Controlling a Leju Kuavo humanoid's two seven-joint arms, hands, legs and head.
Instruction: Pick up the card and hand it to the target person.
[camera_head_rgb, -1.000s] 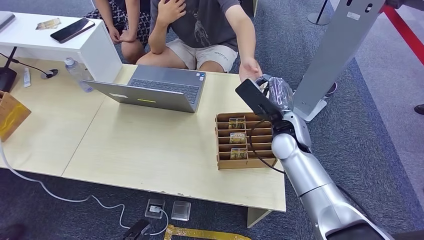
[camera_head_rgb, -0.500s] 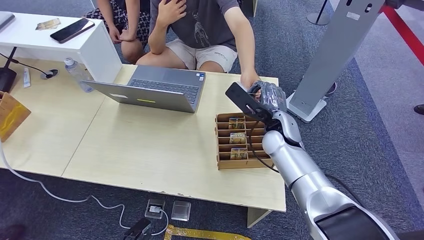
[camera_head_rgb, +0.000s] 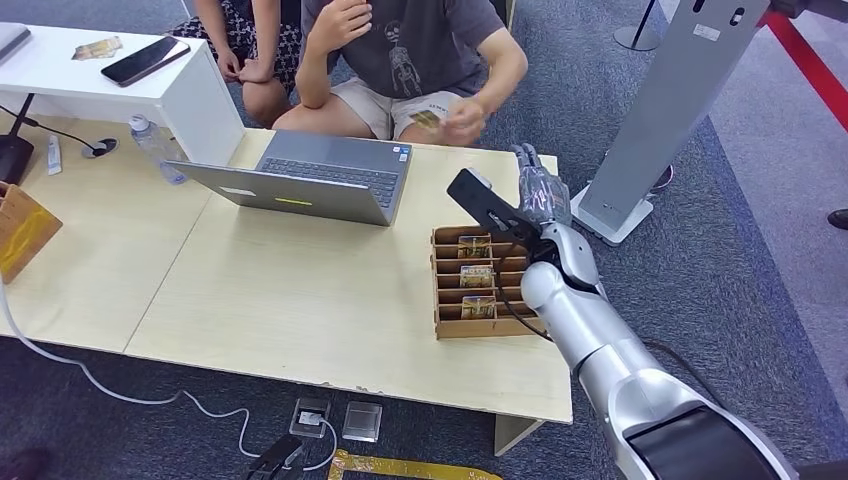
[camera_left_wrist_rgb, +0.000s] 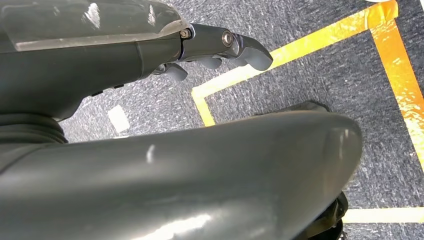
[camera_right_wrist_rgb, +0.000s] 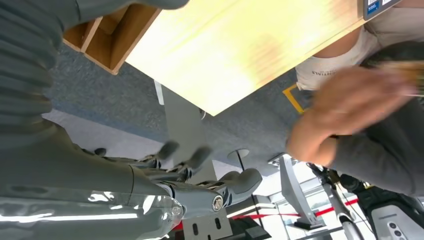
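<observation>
Head view: card in the seated person's hand, robot's right hand empty above the tray

Head view looks down on a pale wooden surface made of two panels set edge to edge, standing on blue-grey carpet. A small yellowish card is pinched in the hand of a seated person in a dark grey T-shirt, held above the surface's far edge. The robot's silver right arm reaches in from the lower right, and its right hand is raised beside the far right corner, fingers straight and slightly spread, holding nothing. Just beside the arm sits a brown cardboard tray with slotted rows, with three small cards standing in its slots. An open grey laptop lies near the far edge, a clear plastic bottle to its left. A white side table at the far left carries a black phone. A tall grey stand rises to the right of the surface, a red strip behind it. Small print on the person's shorts is too small to read.

The near half of the surface lies bare between laptop and tray.

Left wrist view shows the left hand over carpet marked with yellow tape, its fingers loosely bent, holding nothing.
</observation>
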